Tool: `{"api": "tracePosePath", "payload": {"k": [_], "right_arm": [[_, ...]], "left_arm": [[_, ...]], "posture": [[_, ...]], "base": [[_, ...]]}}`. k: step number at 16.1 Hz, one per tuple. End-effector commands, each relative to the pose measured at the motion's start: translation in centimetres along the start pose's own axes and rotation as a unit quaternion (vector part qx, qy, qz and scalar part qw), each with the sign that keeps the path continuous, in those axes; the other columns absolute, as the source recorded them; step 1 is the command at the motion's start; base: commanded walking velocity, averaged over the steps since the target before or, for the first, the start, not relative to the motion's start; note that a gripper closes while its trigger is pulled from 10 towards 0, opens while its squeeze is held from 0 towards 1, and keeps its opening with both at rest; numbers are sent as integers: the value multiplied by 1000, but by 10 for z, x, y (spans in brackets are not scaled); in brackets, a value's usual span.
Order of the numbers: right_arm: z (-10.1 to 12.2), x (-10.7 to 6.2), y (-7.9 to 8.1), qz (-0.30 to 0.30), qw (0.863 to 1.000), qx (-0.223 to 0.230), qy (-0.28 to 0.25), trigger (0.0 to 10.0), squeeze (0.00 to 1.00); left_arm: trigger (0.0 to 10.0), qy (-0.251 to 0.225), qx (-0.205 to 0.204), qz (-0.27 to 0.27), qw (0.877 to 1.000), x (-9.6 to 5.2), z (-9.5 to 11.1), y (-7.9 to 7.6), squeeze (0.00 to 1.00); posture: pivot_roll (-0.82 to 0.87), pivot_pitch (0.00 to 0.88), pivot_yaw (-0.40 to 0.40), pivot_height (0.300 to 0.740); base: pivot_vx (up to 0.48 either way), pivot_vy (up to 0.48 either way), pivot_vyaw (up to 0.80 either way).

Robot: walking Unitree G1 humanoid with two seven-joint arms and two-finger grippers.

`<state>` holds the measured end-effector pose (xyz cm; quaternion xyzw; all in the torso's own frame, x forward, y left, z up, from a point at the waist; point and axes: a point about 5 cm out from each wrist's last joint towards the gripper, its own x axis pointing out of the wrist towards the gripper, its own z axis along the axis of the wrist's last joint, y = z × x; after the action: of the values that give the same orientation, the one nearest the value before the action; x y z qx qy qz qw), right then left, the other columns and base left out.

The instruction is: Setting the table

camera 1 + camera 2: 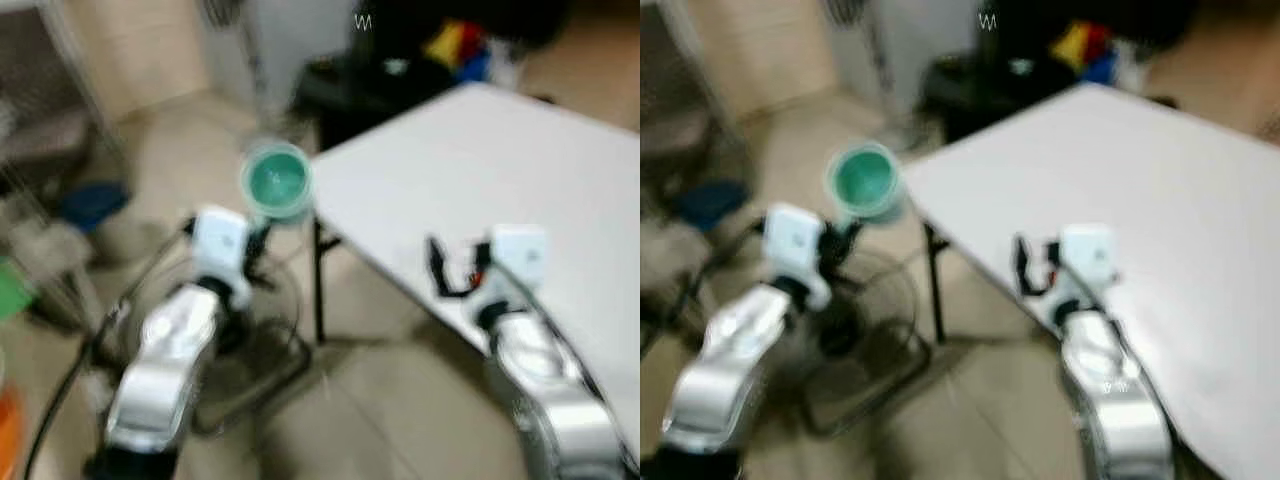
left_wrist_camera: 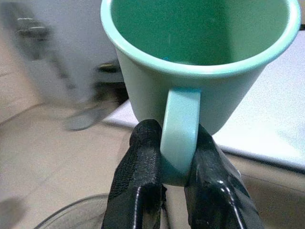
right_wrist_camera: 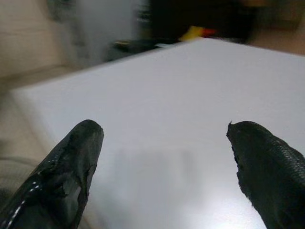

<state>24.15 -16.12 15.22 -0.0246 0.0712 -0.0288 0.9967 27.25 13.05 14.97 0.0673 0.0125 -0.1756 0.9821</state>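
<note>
You see the left gripper (image 1: 840,238) at left of centre holding a green cup (image 1: 863,183) just off the white table (image 1: 1120,190); the right gripper (image 1: 1025,265) sits over its near edge.

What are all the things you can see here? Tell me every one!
Mug: one, mint green, held up by its handle, just off the table's corner, above the floor.
Table: one, white, on the robot's right side, its top bare where it shows.
Floor fan: one, dark wire cage, on the floor below the mug.
Dark stand: one, black, behind the table; too blurred to say more.
Yellow, red and blue things: a small heap at the back, too blurred to name.
Blue thing: one, on the floor at the left, blurred.
Left gripper: black fingers pinching the mug's handle.
Right gripper: black fingers spread apart, over the table's edge, holding nothing.
</note>
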Motion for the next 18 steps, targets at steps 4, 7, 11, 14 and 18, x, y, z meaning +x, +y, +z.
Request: {"api": "tracePosePath", "payload": {"k": [4,7,11,14,18], "right_arm": [[6,0,5,-6,1000,-9,-9,10000,0],[7,-4,0,-31,999,-11,-9,10000,0],[14,-2,0,-26,999,-23,-26,10000,0],[18,-2,-5,-33,999,-24,-29,10000,0],[13,-6,-3,-37,999,-11,-18,10000,0]], "left_arm": [[10000,0,6,16,1000,-8,0,11,0],[10000,-1,6,17,1000,-8,0,10,0],[10000,-8,2,18,1000,-10,2,10,0],[10000,-11,3,17,1000,-10,5,11,0],[10000,-7,-2,7,1000,-9,2,10,0]], "posture": [[22,0,38,740],[20,0,34,740],[23,0,14,740],[19,0,16,740],[-3,0,39,740]], "base": [[344,0,-400],[339,0,0],[338,0,-200],[340,0,-267],[337,0,-400]]}}
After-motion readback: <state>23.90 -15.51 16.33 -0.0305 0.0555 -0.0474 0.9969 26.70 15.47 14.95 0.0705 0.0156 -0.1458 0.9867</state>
